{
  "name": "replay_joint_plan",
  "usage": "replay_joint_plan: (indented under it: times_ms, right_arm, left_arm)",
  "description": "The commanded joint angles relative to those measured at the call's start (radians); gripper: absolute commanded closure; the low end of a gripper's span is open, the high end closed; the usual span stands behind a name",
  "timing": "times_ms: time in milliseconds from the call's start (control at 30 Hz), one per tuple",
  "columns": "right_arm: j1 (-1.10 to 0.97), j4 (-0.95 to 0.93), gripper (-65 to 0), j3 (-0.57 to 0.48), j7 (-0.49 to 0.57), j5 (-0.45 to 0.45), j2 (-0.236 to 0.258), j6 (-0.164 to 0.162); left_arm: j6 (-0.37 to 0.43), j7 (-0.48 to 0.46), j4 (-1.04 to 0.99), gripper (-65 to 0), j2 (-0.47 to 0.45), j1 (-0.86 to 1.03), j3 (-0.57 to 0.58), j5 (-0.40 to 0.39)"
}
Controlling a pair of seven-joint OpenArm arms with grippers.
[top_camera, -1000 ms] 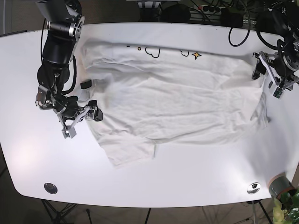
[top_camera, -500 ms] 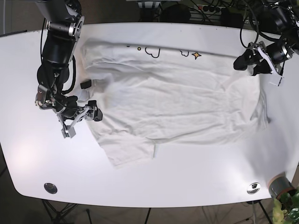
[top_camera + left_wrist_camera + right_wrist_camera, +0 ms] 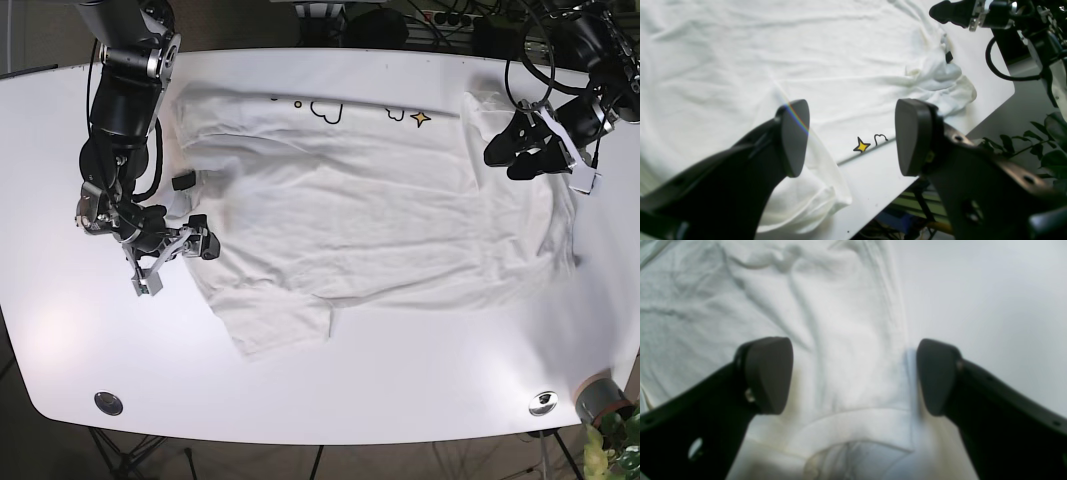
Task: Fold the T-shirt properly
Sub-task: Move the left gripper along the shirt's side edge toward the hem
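We see the shirt [image 3: 370, 210] spread flat on the table [image 3: 400, 380]. Our left gripper [image 3: 512, 147] hangs part open above its far sleeve; our right gripper [image 3: 180, 240], wide open, straddles the other edge.

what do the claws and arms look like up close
Both claws, left and right, have matte black rounded pads on black angular fingers with small screw holes. In the base view the right arm is black with a silver collar and looping black cables.
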Motion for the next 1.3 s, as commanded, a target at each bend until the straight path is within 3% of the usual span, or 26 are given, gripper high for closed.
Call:
replay_joint_plan:
  times_ms: [0,200,400,600,700,833,933,1100,1167,1200,1267]
  right_arm:
    - [0.018,0.011,-55.3,0.003,-0.008,-0.002,0.013,-0.003]
    - [0.018,0.007,-55.3,0.003,-0.005,-0.004,0.010,-0.003]
    - [0.019,0.007,-55.3,0.002,-0.004,-0.004,0.010,-0.003]
    - [0.016,0.013,-55.3,-0.034,-0.020,-0.007,-0.021,-0.003]
    - [0.002,0.013,-55.3,-0.060,-0.020,-0.004,-0.027,-0.009]
    - [-0.002,0.013,-54.9,-0.063,-0.019,-0.004,-0.029,-0.012]
    - [-0.001,0.007,-46.5,-0.063,-0.014,-0.005,-0.029,-0.012]
    - [0.004,0.008,-17.9,-0.064,0.018,-0.012,-0.029,-0.012]
    - [0.005,0.007,-3.5,-0.064,0.018,-0.013,-0.027,-0.012]
    - [0.007,0.007,-1.0,-0.064,0.018,-0.013,-0.027,-0.014]
    - [0.008,0.014,-3.8,-0.064,0.018,-0.013,-0.026,-0.014]
  left_arm:
    - [-0.001,-0.017,0.016,-37.8,-0.028,-0.004,-0.010,-0.026]
    - [-0.001,-0.017,0.019,-37.8,-0.122,-0.004,-0.038,0.004]
    - [-0.001,-0.017,0.018,-37.8,-0.165,-0.039,-0.200,0.143]
    - [-0.001,-0.017,0.022,-37.8,-0.178,-0.154,-0.343,0.412]
    - [-0.001,-0.017,0.015,-38.1,-0.178,-0.231,-0.362,0.584]
    - [-0.001,-0.017,0.015,-38.3,-0.177,-0.286,-0.362,0.729]
    - [-0.001,-0.017,0.015,-38.3,-0.177,-0.291,-0.362,0.768]
    - [-0.001,-0.017,0.015,-38.3,-0.172,-0.317,-0.360,0.811]
    - [-0.001,-0.039,0.010,-38.3,-0.172,-0.325,-0.360,0.848]
    - [-0.001,-0.055,-0.002,-38.3,-0.171,-0.328,-0.355,0.874]
    - [-0.001,-0.087,-0.031,-38.5,-0.169,-0.359,-0.334,0.913]
